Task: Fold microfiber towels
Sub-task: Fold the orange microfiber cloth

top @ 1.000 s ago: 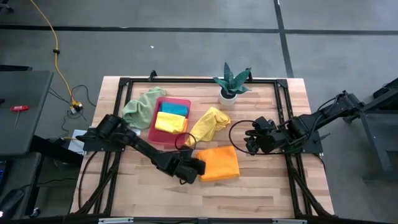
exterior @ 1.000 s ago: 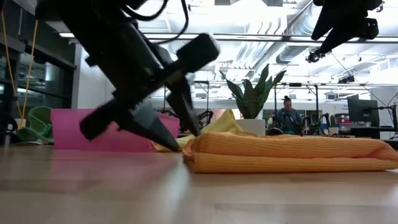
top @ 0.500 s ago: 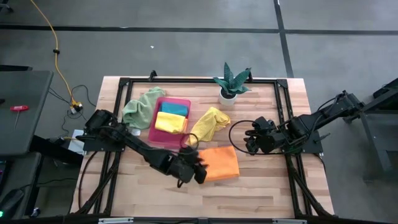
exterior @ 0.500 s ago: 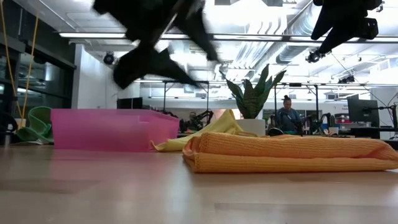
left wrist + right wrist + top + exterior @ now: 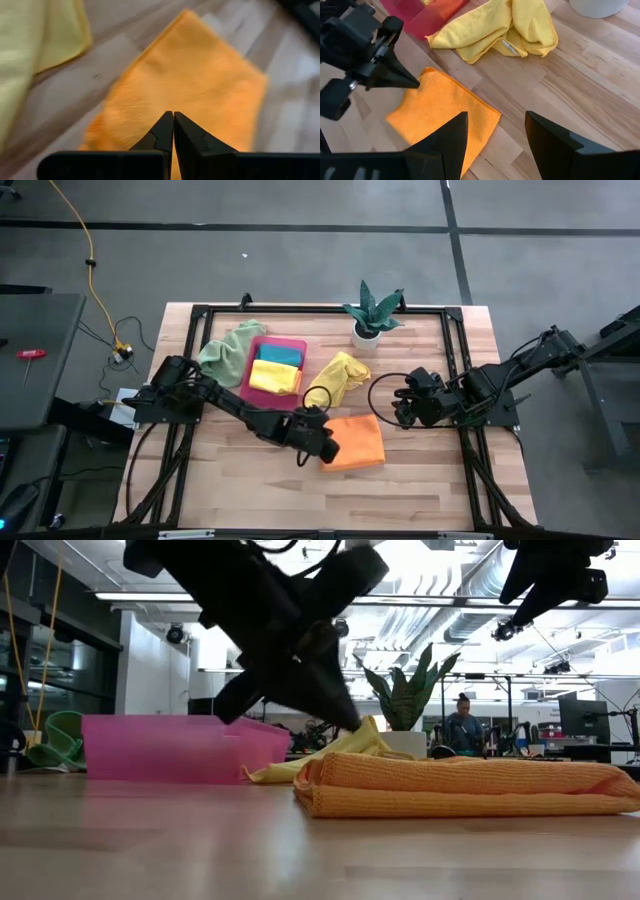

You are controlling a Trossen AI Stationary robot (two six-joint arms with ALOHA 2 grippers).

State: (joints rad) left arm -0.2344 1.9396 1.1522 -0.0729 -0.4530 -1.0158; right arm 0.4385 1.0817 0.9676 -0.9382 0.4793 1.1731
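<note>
A folded orange towel (image 5: pixel 355 442) lies flat on the table, right of centre. My left gripper (image 5: pixel 326 444) hangs shut just above its left edge, tips (image 5: pixel 173 115) over the cloth, and seems clear of it in the low view (image 5: pixel 352 726). A crumpled yellow towel (image 5: pixel 335 378) lies farther back. A pink tray (image 5: pixel 290 345) holds a folded teal towel (image 5: pixel 280 354) and a folded yellow towel (image 5: pixel 274 376). A pale green towel (image 5: pixel 228 350) lies bunched against the tray's left side. My right gripper (image 5: pixel 402 406) waits open, raised over the table's right part.
A potted plant (image 5: pixel 372 315) stands at the far edge behind the yellow towel. Bare wood stretches along the near edge in front of the orange towel. A black frame runs round the table top.
My left gripper stood open, low on the table beside the orange towel's left edge. It has risen, rolled about its own line, moved toward the table's right over that edge, and shut. The orange towel has stayed where it lay.
</note>
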